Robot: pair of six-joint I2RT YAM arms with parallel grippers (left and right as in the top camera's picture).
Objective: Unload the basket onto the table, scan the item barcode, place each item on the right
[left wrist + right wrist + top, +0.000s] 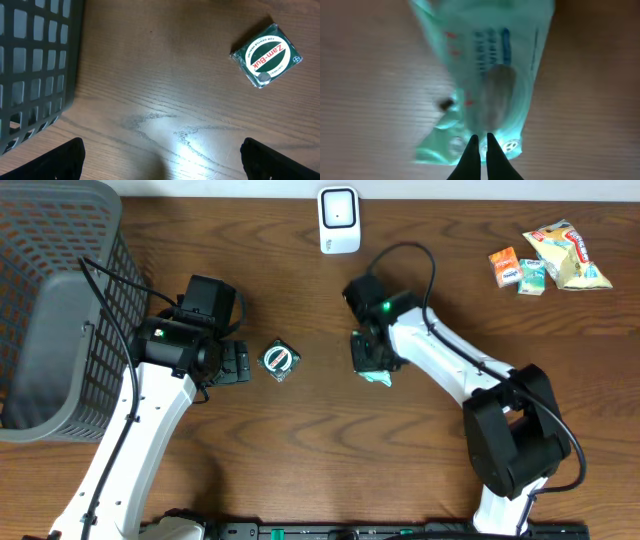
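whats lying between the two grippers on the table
Only the green Zam-Buk pack, on the table between the open left gripper and the right gripper pinching a teal packet; the overhead view shows it.

- Overhead: even, diffuse light from above. Sharp across the whole table point(320, 430). Shadows are soft, beside the arms and under the basket point(60, 310).
- Left wrist: strong white glare patch on the wood, low centre. Green packet point(265, 55) is in focus with readable print and a slight sheen on its wrap. Fingers point(60, 160) in the bottom corners are dark and soft-edged.
- Right wrist: worst view, heavy blur throughout. Mint pouch point(485, 75) is out of focus, print unreadable, top washed out. Fingertips point(472, 155) are black silhouettes. Wood is darker at top right.
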